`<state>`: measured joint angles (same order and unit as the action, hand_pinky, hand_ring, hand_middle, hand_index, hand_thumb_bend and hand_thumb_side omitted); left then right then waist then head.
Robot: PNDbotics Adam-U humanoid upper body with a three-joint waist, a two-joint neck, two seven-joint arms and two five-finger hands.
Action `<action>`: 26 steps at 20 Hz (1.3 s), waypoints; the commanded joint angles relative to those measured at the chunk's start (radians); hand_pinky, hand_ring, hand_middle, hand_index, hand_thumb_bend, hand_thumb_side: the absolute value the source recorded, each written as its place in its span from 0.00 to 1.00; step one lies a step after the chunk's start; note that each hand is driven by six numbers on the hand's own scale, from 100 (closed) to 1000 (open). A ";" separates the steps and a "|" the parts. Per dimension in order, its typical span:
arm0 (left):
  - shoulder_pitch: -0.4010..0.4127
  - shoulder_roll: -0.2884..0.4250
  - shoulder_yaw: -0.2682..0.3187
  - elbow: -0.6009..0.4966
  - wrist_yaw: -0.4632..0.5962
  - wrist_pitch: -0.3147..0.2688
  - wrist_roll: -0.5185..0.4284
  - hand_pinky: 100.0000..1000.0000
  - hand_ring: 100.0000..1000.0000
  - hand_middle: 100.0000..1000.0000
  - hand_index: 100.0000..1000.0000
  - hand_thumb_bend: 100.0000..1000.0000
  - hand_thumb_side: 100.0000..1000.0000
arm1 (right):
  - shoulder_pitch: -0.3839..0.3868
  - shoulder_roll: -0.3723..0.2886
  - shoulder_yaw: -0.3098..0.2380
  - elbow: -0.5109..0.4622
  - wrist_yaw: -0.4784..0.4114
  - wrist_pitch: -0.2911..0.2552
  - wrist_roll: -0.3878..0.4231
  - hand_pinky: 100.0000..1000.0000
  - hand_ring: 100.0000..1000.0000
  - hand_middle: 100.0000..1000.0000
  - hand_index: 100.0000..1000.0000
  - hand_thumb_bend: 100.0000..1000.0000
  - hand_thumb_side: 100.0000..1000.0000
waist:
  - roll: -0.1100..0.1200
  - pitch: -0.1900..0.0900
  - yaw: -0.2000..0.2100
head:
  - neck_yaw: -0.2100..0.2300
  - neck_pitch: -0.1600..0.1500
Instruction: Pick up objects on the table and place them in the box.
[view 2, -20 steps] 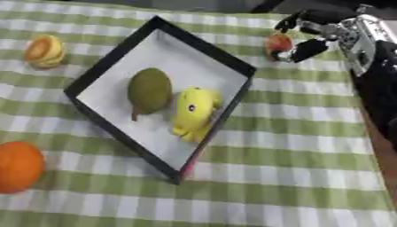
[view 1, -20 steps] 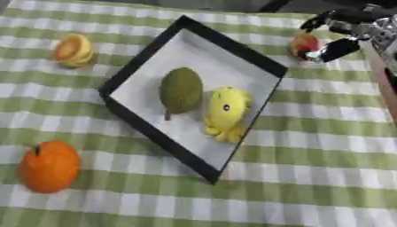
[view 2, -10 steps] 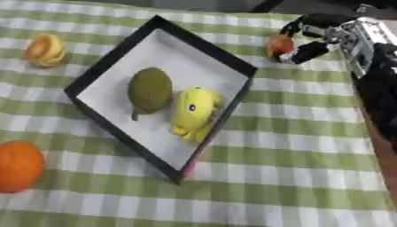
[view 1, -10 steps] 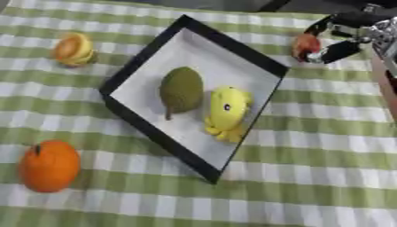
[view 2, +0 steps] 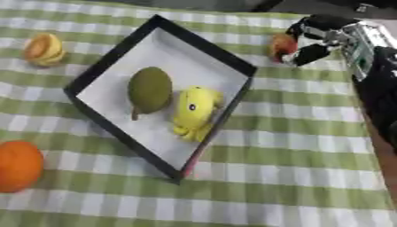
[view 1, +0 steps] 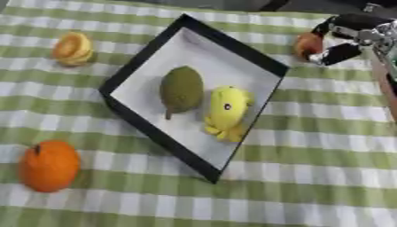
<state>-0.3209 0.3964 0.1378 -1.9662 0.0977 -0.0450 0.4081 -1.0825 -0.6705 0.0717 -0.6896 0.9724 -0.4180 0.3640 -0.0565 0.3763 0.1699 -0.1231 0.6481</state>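
We see a table under a green and white checked cloth. On it lies a shallow black box with a white floor, turned cornerwise. Inside it a green pear-shaped fruit lies just left of a yellow toy, the two touching or nearly so. An orange sits near the lower left, well apart from the box. Our right hand comes in at the upper right, beyond the box's far right corner, its fingers and thumb curled round a small red fruit; whether that fruit is off the cloth we cannot tell. A halved orange fruit rests at the upper left, outside the box.
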 commanded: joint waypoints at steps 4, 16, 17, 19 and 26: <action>-0.001 0.030 0.002 -0.016 0.005 -0.001 -0.004 0.81 0.83 0.79 0.80 0.00 0.64 | -0.021 -0.056 0.011 -0.050 -0.063 -0.044 -0.008 0.86 0.76 0.52 0.71 0.04 0.48 | -0.006 -0.015 -0.012 | 0.006 0.006; 0.020 0.037 0.001 -0.010 0.005 -0.002 -0.007 0.81 0.84 0.79 0.80 0.00 0.64 | -0.024 -0.099 0.088 -0.260 -0.316 -0.065 0.031 0.87 0.69 0.48 0.68 0.09 0.44 | 0.004 -0.058 -0.045 | 0.016 0.028; 0.022 0.038 0.001 -0.010 0.005 -0.002 -0.007 0.81 0.84 0.79 0.80 0.00 0.64 | -0.022 -0.104 0.095 -0.282 -0.337 -0.063 0.037 0.87 0.68 0.48 0.68 0.08 0.43 | 0.005 -0.061 -0.047 | 0.016 0.030; 0.024 0.039 0.001 -0.009 0.006 -0.002 -0.008 0.81 0.84 0.79 0.80 0.00 0.64 | -0.019 -0.116 0.118 -0.339 -0.386 -0.062 0.048 0.86 0.68 0.48 0.68 0.07 0.42 | 0.007 -0.068 -0.051 | 0.017 0.033; 0.038 0.053 0.008 -0.009 0.002 -0.004 -0.001 0.81 0.85 0.79 0.80 0.00 0.63 | -0.014 -0.147 0.245 -0.670 -0.579 -0.040 0.103 0.82 0.66 0.47 0.67 0.05 0.42 | 0.016 -0.094 -0.068 | 0.023 0.053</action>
<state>-0.2794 0.4162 0.1386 -1.9652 0.1015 -0.0480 0.4035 -1.0752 -0.7786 0.3041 -1.2854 0.4290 -0.4628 0.4562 -0.0559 0.3200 0.1017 -0.1020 0.6947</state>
